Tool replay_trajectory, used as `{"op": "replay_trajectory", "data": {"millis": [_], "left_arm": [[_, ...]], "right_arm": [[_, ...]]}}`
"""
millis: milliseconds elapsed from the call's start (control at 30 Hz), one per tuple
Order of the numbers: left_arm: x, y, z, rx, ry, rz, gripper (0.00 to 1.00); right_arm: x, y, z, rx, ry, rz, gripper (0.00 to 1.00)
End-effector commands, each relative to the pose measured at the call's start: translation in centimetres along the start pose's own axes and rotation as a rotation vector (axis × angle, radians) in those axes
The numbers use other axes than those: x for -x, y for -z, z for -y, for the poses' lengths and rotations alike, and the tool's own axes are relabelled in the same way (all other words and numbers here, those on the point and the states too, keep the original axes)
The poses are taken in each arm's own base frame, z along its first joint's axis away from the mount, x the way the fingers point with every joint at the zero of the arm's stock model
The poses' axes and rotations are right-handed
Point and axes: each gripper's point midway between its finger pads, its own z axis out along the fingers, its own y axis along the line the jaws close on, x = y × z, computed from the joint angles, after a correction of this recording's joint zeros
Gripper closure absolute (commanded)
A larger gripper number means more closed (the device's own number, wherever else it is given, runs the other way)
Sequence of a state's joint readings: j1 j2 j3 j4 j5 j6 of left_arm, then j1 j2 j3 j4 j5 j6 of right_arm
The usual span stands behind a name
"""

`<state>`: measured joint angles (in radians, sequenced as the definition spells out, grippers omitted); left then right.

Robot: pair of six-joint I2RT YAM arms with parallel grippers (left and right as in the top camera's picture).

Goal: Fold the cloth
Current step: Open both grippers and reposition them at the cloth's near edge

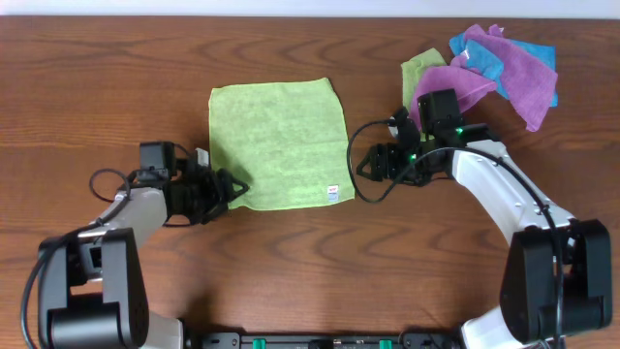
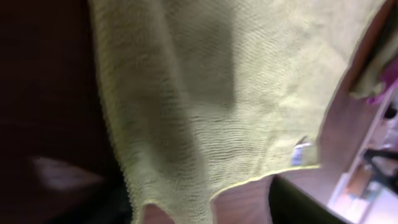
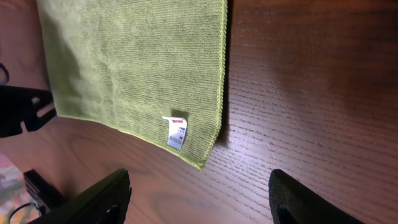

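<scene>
A light green cloth (image 1: 278, 143) lies flat on the wooden table, with a white tag (image 1: 332, 193) at its front right corner. My left gripper (image 1: 235, 188) is at the cloth's front left corner. In the left wrist view the cloth (image 2: 211, 93) fills the frame and its corner lies between the open fingers (image 2: 199, 214). My right gripper (image 1: 360, 171) is open, just right of the front right corner. In the right wrist view the cloth (image 3: 137, 62) and the tag (image 3: 176, 132) lie just ahead of the open fingers (image 3: 199, 202), which hold nothing.
A pile of purple, blue and green cloths (image 1: 504, 60) lies at the back right, behind the right arm. Bare wooden table (image 1: 320, 262) runs along the front. The left gripper shows at the left edge of the right wrist view (image 3: 22, 112).
</scene>
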<state>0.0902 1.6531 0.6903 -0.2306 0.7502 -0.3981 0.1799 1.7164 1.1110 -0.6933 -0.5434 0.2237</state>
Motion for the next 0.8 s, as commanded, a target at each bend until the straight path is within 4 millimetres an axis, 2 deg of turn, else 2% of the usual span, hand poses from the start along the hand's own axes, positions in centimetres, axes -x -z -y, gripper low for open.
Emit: {"op": "replay_trajectory", "data": {"millis": [0,167,300,600,767], "left_arm": [[-1.6,-1.1,-3.5,0.128,0.041,-0.029,0.56],[-1.1,-1.2,-3.3,0.119,0.017,-0.014,0.74],[-0.8,-1.2,-3.1,0.112,0.007,-0.003,0.94],[-1.0,-1.3,-2.2,0.064,-0.021,-0.016,0.94],[-1.0,-1.3,-1.8,0.042,-0.023,-0.023,0.94]], "right_arm": [[-0.2,0.3,-0.3,0.015,-0.006,0.004,0.28],[-0.2,0.3,-0.1,0.007,-0.007,0.003,0.28],[-0.1,0.0,0.2,0.0,-0.001,0.016,0.27],[-0.3,-1.8,1.4,0.014,-0.022,0.069,0.27],[-0.5,-2.6,1.9,0.024,-0.061,0.095,0.31]]}}
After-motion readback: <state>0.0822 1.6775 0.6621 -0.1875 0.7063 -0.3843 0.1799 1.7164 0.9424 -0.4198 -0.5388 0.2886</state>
